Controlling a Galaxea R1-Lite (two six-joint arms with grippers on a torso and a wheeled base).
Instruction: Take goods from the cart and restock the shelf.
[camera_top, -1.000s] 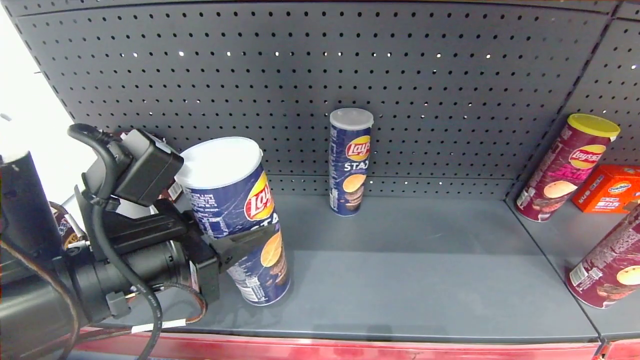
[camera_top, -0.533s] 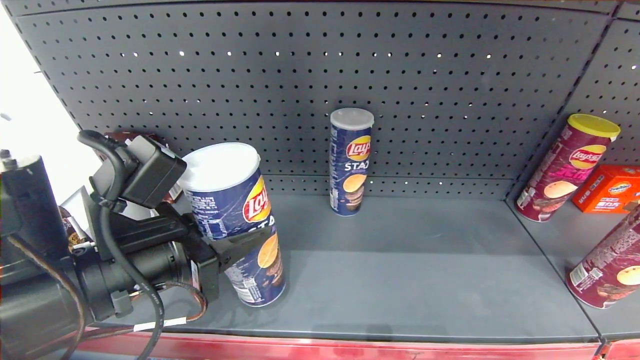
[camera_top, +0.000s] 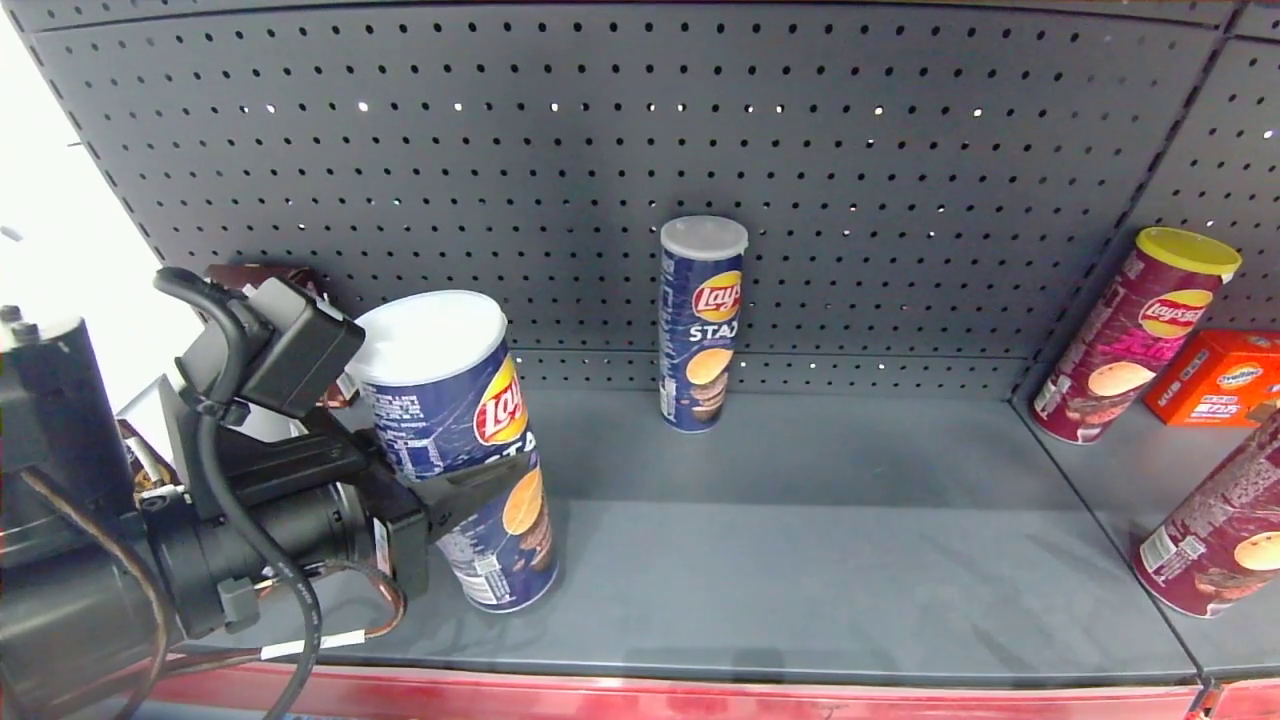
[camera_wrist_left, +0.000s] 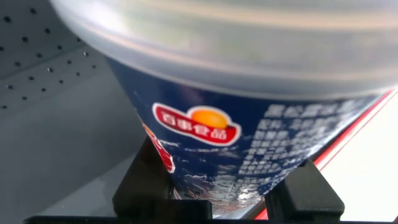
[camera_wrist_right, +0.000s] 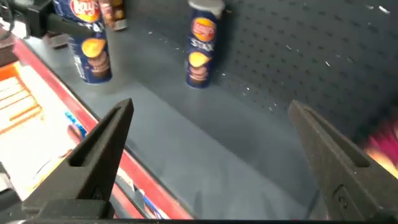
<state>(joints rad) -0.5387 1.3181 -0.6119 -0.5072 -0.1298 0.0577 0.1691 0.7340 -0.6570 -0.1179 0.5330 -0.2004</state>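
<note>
Your left gripper (camera_top: 458, 482) is gripping the leaning can (camera_top: 440, 400) by the shelf (camera_top: 800, 560) edge; releasing now is risking a topple; right gripper (camera_wrist_right: 210, 111) gaping.

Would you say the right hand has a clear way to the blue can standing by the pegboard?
Probably yes: the right hand is open, and only bare shelf lies between it and the blue can; the held can stands aside.

Evenly lit shelf (camera_top: 800, 560), white glare at left.
</note>
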